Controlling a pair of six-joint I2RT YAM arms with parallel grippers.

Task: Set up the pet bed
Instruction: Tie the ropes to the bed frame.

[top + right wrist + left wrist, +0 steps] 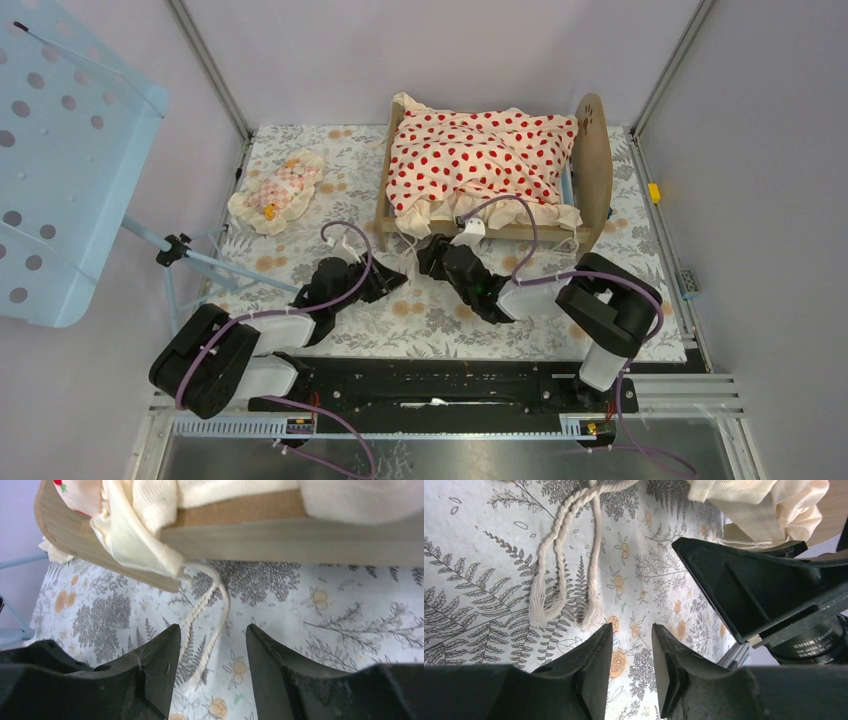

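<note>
Pale wood frames the pet bed (592, 165), which stands at the far side of the counter (440, 318), right of centre, with its rounded headboard on the right. A cream blanket (470, 155) with red dots lies bunched across the bed and spills over its near rail. A small pink checked pillow (278, 190) lies on the counter well to the left of the bed.

The left fingers (631, 628) hover low over the flowered counter cover near the bed's near-left corner. They are released, with nothing between them, and the frayed ends of a cream cord (596, 555) lie just ahead of their tips. The right fingers (212, 630) point at the bed's near rail, spread apart and holding nothing. A cord hanging from the blanket's edge dangles in front of the gap.
</note>
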